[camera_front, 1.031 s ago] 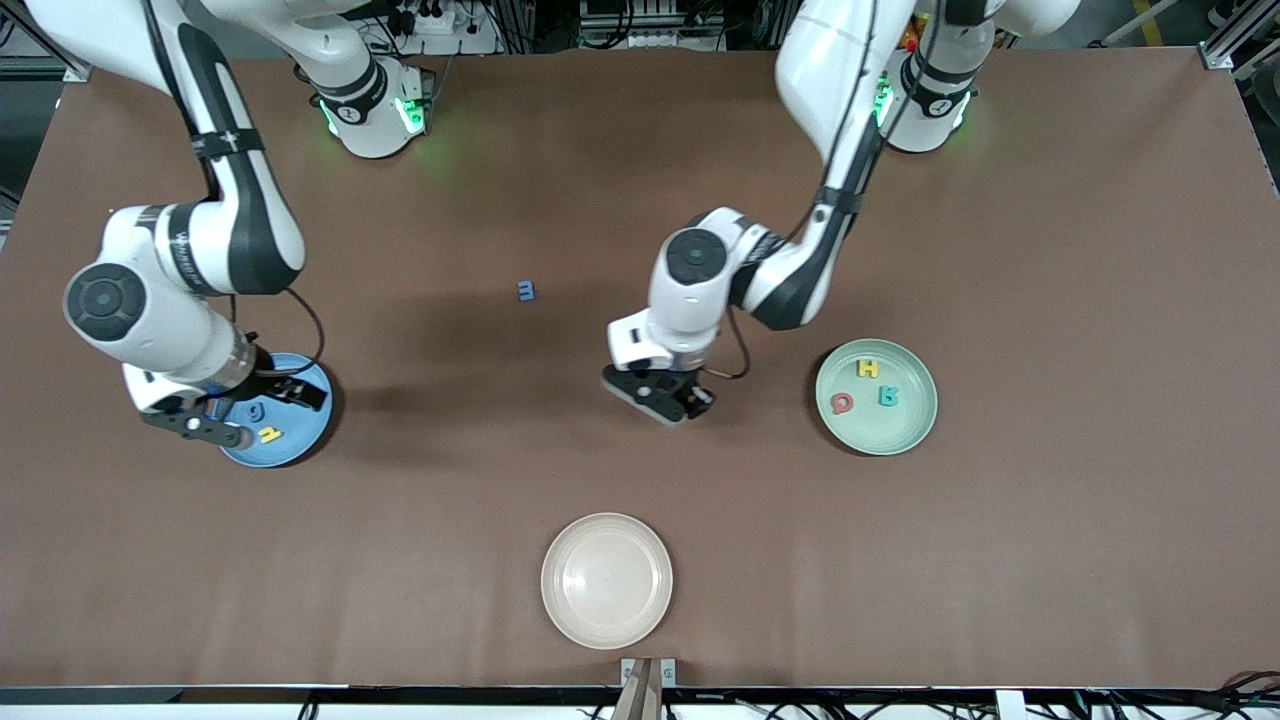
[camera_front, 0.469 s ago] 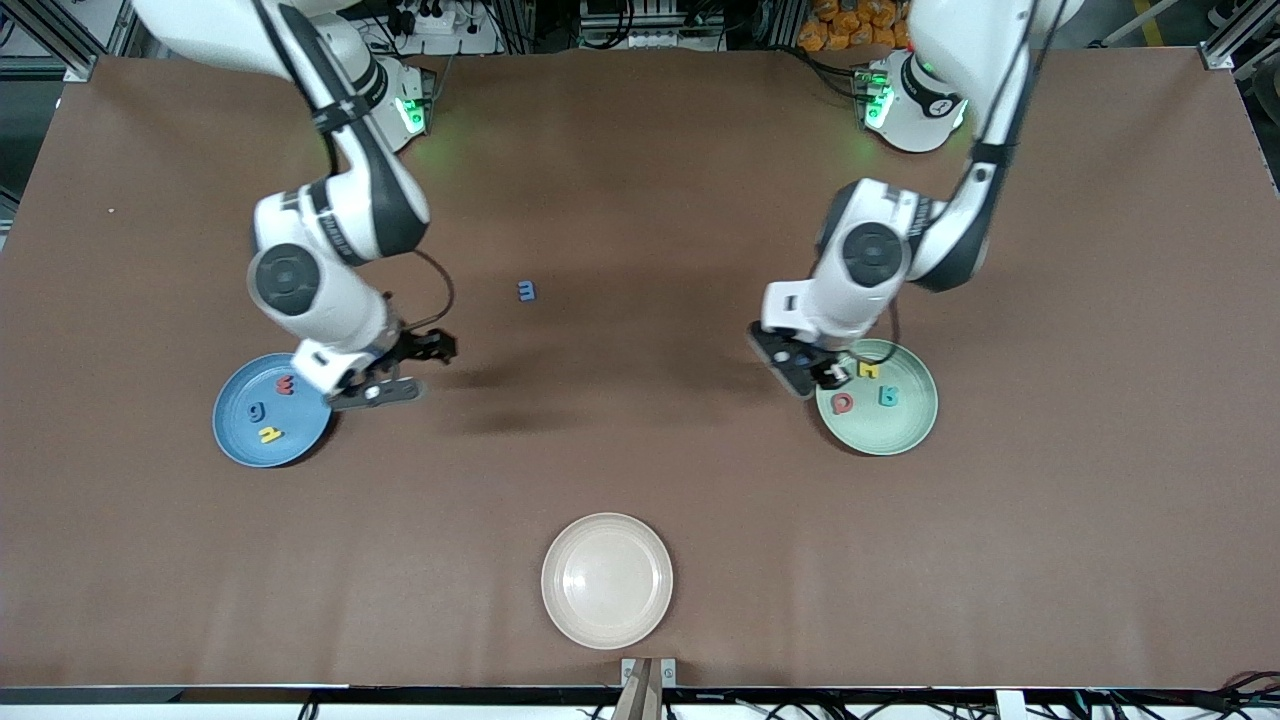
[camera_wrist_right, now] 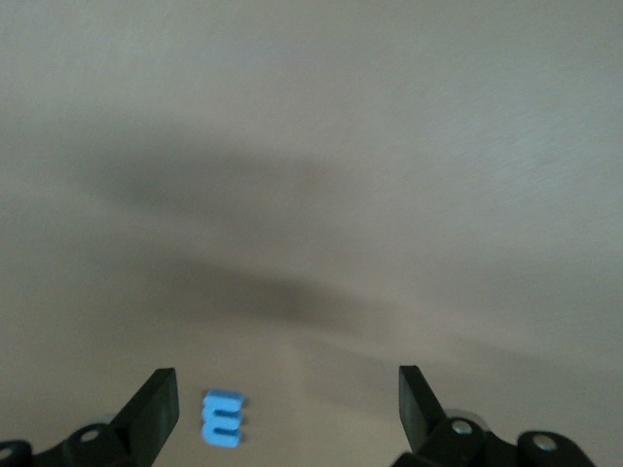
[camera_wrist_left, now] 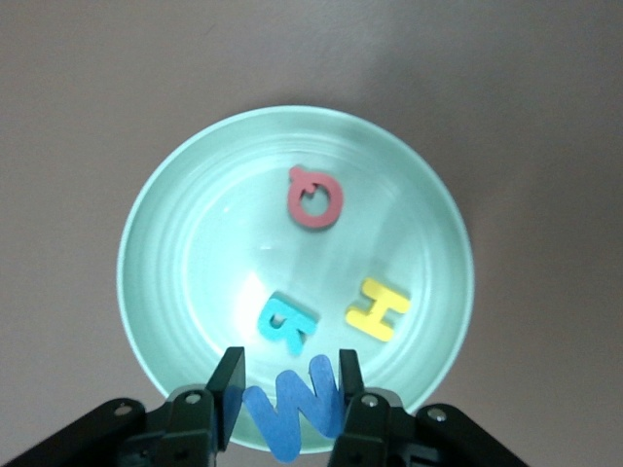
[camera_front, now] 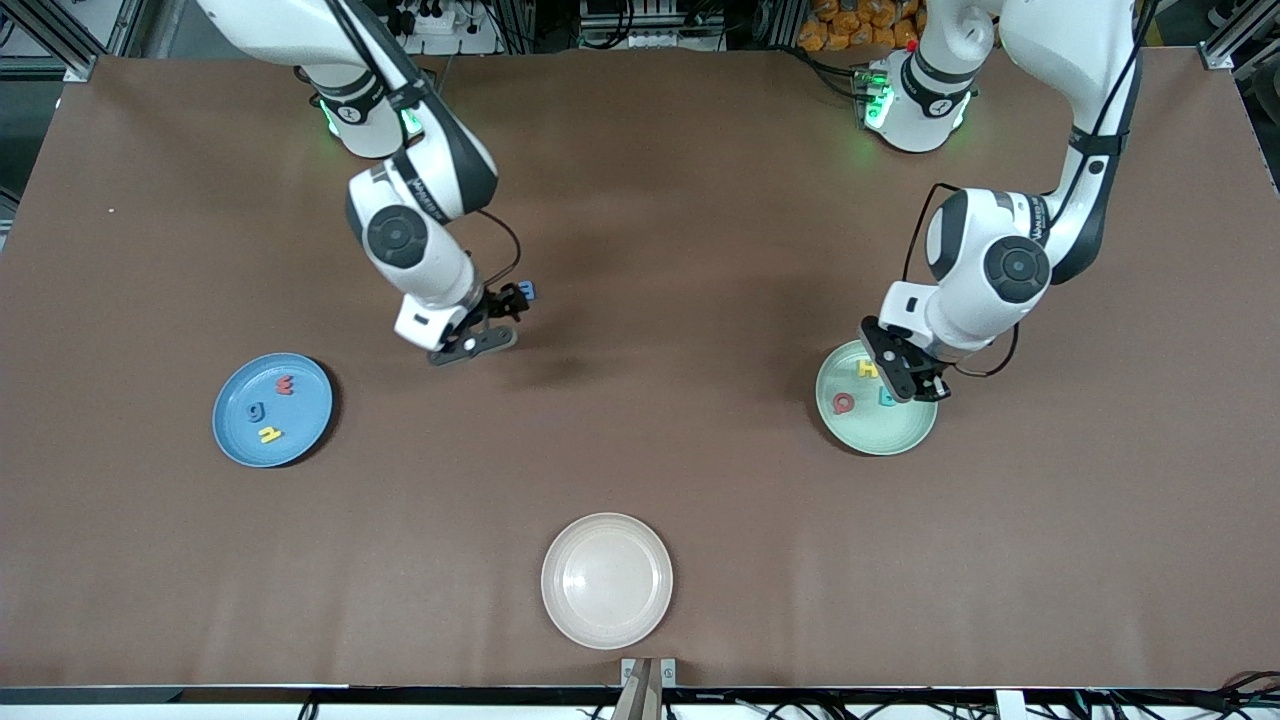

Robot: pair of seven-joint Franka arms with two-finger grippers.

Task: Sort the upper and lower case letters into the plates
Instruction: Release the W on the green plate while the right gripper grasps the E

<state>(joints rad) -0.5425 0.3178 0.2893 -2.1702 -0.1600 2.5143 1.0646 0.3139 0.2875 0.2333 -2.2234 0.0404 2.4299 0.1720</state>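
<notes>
My left gripper [camera_front: 915, 385] hangs over the mint green plate [camera_front: 880, 445], shut on a blue letter W [camera_wrist_left: 297, 413] that lies flat between its fingers. In that plate [camera_wrist_left: 195, 243] lie a red Q [camera_wrist_left: 315, 197], a yellow H [camera_wrist_left: 378, 309] and a teal R [camera_wrist_left: 285, 321]. My right gripper [camera_front: 497, 322] is open above the table beside a small blue letter m [camera_front: 527, 291], which lies flat near one finger [camera_wrist_right: 156, 413]. The blue plate [camera_front: 300, 420], toward the right arm's end, holds a red w [camera_front: 285, 384], a blue g [camera_front: 257, 411] and a yellow h [camera_front: 269, 434].
A cream-beige plate [camera_front: 607, 580] with nothing in it sits near the table's front edge, nearer the front camera than both other plates. Brown table surface [camera_front: 640, 420] lies between the plates.
The right arm left the blue plate and swung toward the middle, nearing the blue m. The left arm carried the blue W from the table's middle to over the mint green plate.
</notes>
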